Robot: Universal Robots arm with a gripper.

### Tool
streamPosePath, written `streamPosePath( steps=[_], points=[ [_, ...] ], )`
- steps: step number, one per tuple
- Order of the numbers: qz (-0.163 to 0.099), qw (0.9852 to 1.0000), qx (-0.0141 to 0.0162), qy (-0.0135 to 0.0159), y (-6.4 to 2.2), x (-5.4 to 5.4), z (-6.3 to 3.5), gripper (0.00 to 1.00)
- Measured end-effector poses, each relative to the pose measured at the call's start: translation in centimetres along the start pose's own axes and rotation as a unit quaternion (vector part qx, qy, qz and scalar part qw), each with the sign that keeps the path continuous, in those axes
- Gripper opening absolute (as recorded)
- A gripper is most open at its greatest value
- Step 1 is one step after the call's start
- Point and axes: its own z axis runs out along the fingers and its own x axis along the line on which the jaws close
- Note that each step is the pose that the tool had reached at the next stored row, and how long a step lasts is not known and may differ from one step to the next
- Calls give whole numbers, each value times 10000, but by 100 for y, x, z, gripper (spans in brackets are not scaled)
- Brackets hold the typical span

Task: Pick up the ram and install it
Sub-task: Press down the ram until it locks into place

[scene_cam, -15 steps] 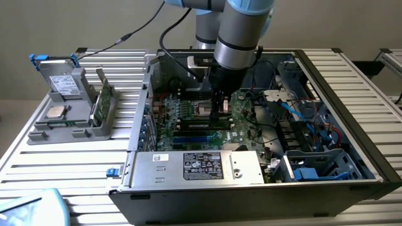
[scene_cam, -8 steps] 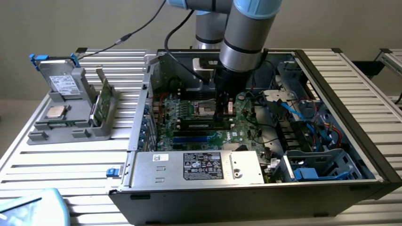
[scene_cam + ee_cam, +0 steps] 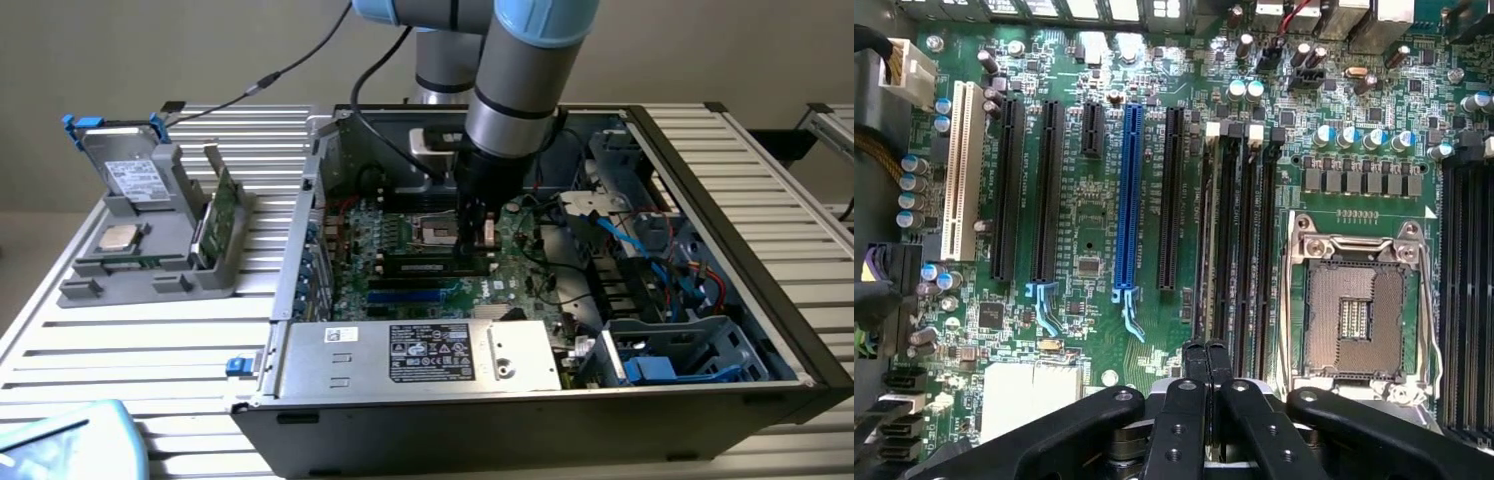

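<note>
Your pincer [image 3: 1206, 352] is pressed shut, empty, just above the memory slots [image 3: 1239, 240]. The ram [image 3: 430, 267] sits seated on the motherboard [image 3: 1094, 240] below it. Grey holder [image 3: 147, 250] keeps a processor chip [image 3: 118, 237] and green card [image 3: 214, 215].

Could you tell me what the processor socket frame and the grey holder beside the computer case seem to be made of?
The processor socket frame looks like bare polished metal: silvery, with bright glints along its edges. The grey holder seems moulded matte plastic, judging by its uniform dull grey and blocky shape, though painted metal cannot be excluded.
</note>
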Motion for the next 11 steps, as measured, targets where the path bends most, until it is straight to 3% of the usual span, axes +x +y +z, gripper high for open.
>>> streamPosePath(
  steps=[11],
  points=[
    [-50, 10000, 1, 0, -3, -1, 25, 11]
  ],
)
